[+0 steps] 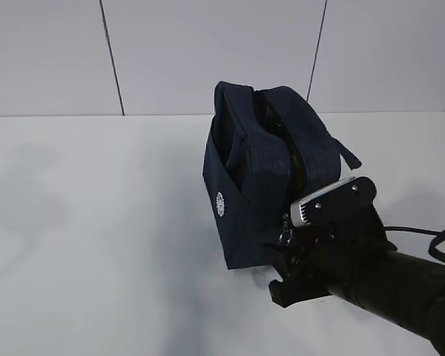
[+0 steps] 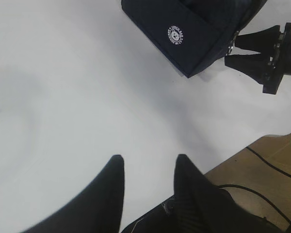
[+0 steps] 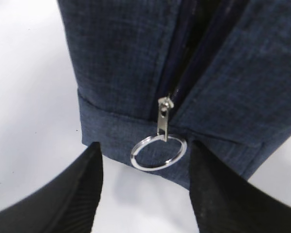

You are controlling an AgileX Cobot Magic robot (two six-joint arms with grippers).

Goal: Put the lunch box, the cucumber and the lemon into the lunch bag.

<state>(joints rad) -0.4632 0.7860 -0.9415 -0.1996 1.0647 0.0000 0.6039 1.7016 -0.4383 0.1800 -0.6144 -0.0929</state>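
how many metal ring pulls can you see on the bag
1. The ring pull hangs from the zipper slider at the lower end of the lunch bag, between the right gripper's open fingers. Others may be hidden on the far side.

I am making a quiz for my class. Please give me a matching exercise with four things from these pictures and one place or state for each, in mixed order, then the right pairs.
Things:
1. bag
2. ring
3. left tool
4. right tool

Places or states:
A. open over bare table, holding nothing
B. hangs from the zipper slider at the bag's lower edge
C. stands on the white table, zipper open at the top
D. open, one finger on each side of the ring

Pairs: 1-C, 2-B, 3-A, 4-D
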